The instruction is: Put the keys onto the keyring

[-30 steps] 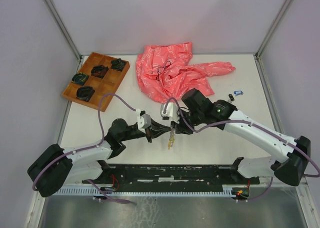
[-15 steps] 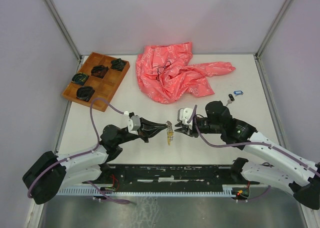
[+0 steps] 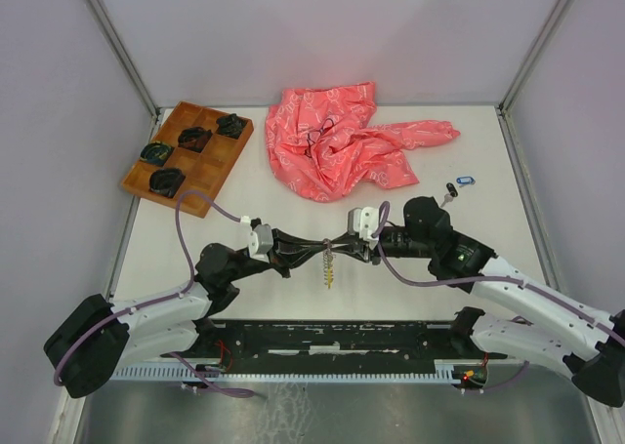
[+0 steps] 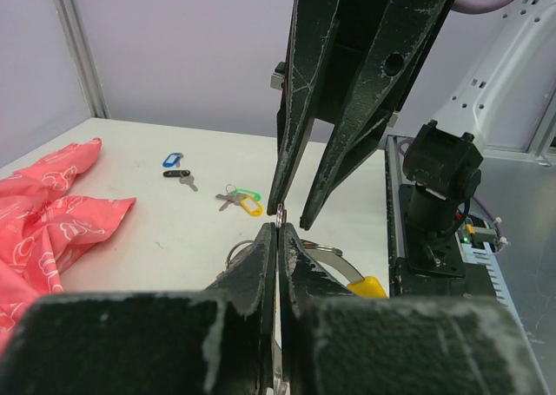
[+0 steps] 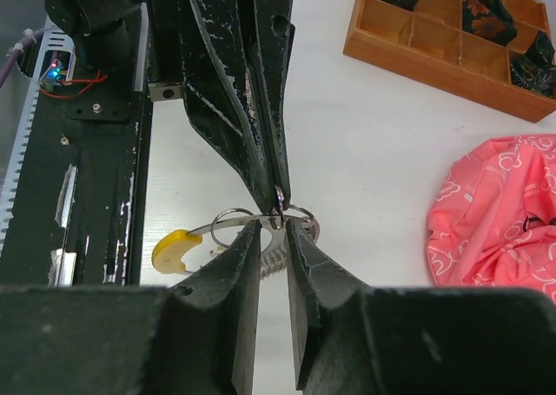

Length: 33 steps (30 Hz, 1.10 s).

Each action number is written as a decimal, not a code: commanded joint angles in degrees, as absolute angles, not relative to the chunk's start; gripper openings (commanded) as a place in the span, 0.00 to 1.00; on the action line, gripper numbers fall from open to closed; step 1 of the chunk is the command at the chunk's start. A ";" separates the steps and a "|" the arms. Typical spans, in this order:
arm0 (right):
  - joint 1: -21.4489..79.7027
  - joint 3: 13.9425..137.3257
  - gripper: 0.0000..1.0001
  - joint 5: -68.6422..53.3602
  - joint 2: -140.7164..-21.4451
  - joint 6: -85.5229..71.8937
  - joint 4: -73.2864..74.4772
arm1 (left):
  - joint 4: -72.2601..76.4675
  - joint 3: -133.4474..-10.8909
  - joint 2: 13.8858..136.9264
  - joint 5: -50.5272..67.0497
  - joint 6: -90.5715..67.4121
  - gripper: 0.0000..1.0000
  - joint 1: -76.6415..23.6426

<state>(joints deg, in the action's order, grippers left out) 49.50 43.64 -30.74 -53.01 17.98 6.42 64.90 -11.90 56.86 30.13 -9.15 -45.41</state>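
My left gripper [image 3: 314, 246] is shut on the thin metal keyring [image 4: 333, 256], pinching its edge between the fingertips [image 4: 278, 230]. My right gripper [image 3: 342, 250] faces it tip to tip. Its jaws stand a little apart astride the same ring [image 5: 233, 225]. A yellow-headed key [image 5: 174, 247] hangs from the ring and dangles below both grippers in the top view [image 3: 329, 268]. A blue key [image 3: 466, 181] and a black key [image 3: 450, 188] lie on the table at the right. A green and yellow pair [image 4: 241, 200] lies near them in the left wrist view.
A crumpled pink plastic bag [image 3: 342, 141] with a thin dark cord loop on it lies at the back middle. A wooden compartment tray [image 3: 187, 156] with dark bundles stands at the back left. The black base rail [image 3: 332, 342] runs along the near edge.
The right arm has risen a little and turned. The left gripper has risen a little, holding the ring, and the two grippers now meet tip to tip, keys hanging below.
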 commanded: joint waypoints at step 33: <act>50.10 66.91 0.01 -27.46 -67.39 29.02 41.81 | 46.71 -20.03 57.72 37.29 -1.74 0.34 -45.45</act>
